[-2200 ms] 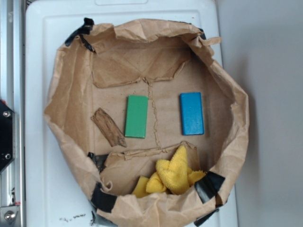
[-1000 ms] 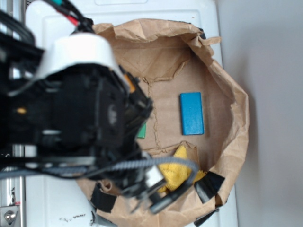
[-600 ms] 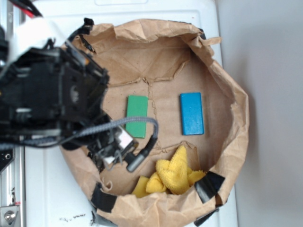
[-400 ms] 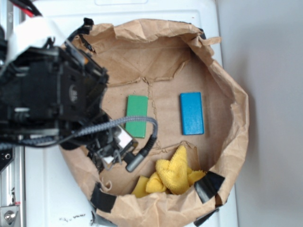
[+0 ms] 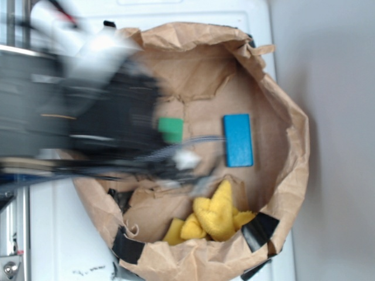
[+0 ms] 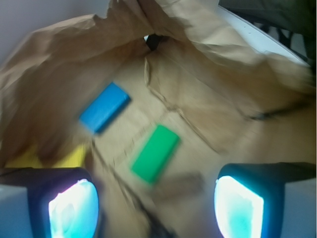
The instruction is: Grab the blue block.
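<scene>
In the exterior view the blurred arm (image 5: pixel 99 126) covers the left of the paper bag (image 5: pixel 281 193), part hiding the green slab (image 5: pixel 171 129); the blue block (image 5: pixel 238 140) lies flat and untouched to its right. The claw (image 6: pixel 156 198) is wide open and empty. This looks like the approach: next, carry the claw right over the blue block and descend.

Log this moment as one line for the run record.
phase: approach | gripper: open, empty, above bag floor | blue block: flat, untouched | green slab: nearer the fingers | exterior view: arm motion-blurred
</scene>
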Controlling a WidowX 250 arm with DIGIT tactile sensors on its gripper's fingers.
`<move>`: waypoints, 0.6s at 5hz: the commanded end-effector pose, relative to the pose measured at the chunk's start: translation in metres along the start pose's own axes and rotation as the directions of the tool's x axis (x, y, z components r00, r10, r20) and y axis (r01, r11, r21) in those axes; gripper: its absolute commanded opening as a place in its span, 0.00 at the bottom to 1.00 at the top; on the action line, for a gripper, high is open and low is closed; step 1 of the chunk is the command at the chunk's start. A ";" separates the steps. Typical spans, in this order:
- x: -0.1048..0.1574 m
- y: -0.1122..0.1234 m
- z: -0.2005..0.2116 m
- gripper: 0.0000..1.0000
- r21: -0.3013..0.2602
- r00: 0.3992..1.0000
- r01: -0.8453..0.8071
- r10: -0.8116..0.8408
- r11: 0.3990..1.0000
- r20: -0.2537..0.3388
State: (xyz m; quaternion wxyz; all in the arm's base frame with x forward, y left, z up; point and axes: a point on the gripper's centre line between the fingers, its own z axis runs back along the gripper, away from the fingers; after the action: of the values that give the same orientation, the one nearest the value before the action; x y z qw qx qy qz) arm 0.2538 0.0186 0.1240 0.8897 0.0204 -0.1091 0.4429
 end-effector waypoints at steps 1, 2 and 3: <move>0.047 -0.061 -0.036 1.00 -0.045 0.998 -0.028 0.031 0.999 0.056; 0.054 -0.064 -0.030 1.00 -0.128 1.000 -0.016 0.019 0.992 0.022; 0.057 -0.050 -0.001 1.00 -0.215 1.000 -0.006 0.001 0.977 -0.023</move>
State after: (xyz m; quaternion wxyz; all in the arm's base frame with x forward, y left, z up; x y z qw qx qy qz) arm 0.3244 0.0222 0.1151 0.8962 -0.0681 -0.1107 0.4242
